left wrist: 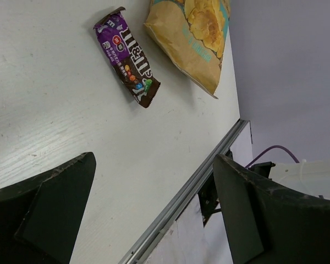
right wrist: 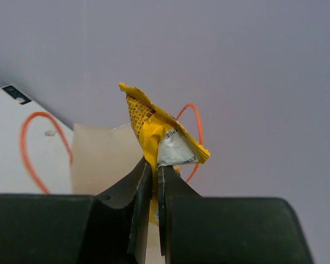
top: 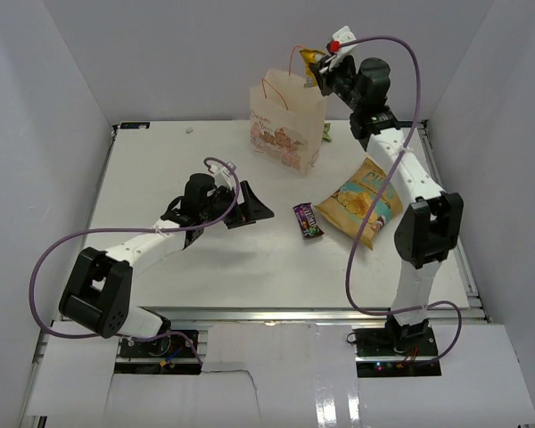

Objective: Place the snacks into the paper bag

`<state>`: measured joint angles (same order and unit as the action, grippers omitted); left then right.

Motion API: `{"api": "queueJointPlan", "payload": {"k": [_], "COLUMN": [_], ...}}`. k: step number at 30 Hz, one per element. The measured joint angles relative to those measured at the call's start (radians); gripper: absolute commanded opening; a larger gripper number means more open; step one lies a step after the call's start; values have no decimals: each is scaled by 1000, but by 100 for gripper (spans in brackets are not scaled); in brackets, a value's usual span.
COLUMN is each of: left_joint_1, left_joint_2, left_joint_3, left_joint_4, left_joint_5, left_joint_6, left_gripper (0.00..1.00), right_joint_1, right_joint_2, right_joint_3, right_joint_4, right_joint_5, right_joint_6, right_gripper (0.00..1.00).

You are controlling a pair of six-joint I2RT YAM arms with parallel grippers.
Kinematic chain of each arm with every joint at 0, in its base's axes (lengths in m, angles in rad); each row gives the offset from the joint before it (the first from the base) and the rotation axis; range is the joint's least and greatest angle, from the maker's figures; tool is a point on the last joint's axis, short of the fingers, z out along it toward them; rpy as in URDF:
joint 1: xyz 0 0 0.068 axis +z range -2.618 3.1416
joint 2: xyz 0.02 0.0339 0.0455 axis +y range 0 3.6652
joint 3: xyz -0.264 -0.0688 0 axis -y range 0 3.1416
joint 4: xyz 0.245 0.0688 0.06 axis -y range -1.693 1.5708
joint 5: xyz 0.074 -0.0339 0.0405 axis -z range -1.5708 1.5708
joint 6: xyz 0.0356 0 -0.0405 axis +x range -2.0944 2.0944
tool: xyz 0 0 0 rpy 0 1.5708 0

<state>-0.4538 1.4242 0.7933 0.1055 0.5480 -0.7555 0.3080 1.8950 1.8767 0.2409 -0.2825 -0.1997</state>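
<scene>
The cream paper bag (top: 285,125) stands upright at the back of the table, its orange cord handles up. My right gripper (top: 322,71) hangs just above the bag's right side, shut on a small crumpled yellow snack pack (top: 311,59). In the right wrist view the pack (right wrist: 154,129) is pinched between the closed fingers (right wrist: 155,171), with the bag's mouth (right wrist: 102,159) below. A dark purple M&M's bar (top: 308,219) (left wrist: 127,58) and a large yellow-tan chip bag (top: 361,201) (left wrist: 195,38) lie on the table. My left gripper (top: 254,209) (left wrist: 154,159) is open and empty, left of the purple bar.
A small green item (top: 326,134) lies just right of the bag's base. The table's metal edge rail (left wrist: 198,184) runs along the right side. White walls enclose the table on the left, the back and the right.
</scene>
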Motion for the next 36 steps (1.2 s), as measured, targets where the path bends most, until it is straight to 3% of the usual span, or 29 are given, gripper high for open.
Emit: {"api": "queueJointPlan", "payload": {"k": [3, 9, 12, 13, 20, 24, 29, 30, 32, 36], "left_joint_1": [0, 0, 0, 0, 0, 0, 0, 0, 0, 8], "left_joint_2": [-15, -22, -22, -22, -22, -22, -37, -45, -65, -74], "left_joint_3": [0, -1, -1, -1, -1, -1, -2, -2, -2, -2], "left_joint_4": [-1, -11, -16, -17, -17, -19, -50, -55, -57, -56], "left_joint_5": [-10, -21, -24, -24, -24, -24, -41, -45, -54, -61], "left_joint_6": [3, 11, 13, 14, 15, 19, 38, 42, 50, 61], "left_gripper": [98, 98, 98, 98, 98, 98, 98, 98, 98, 98], "right_joint_1": [2, 8, 14, 14, 17, -2, -113, -135, -177, -153], "right_joint_2": [124, 186, 172, 167, 98, 45, -67, -90, -150, -317], "right_joint_3": [108, 113, 89, 83, 17, 6, 4, 4, -25, -299], "right_joint_4": [19, 26, 48, 50, 62, 19, -278, -370, -562, -804], "right_joint_5": [39, 65, 64, 64, 64, 9, -314, -351, -381, -291], "right_joint_6": [-3, -31, -41, -41, -45, -58, -185, -237, -370, -503], "right_gripper": [8, 30, 50, 63, 78, 98, 100, 95, 88, 88]}}
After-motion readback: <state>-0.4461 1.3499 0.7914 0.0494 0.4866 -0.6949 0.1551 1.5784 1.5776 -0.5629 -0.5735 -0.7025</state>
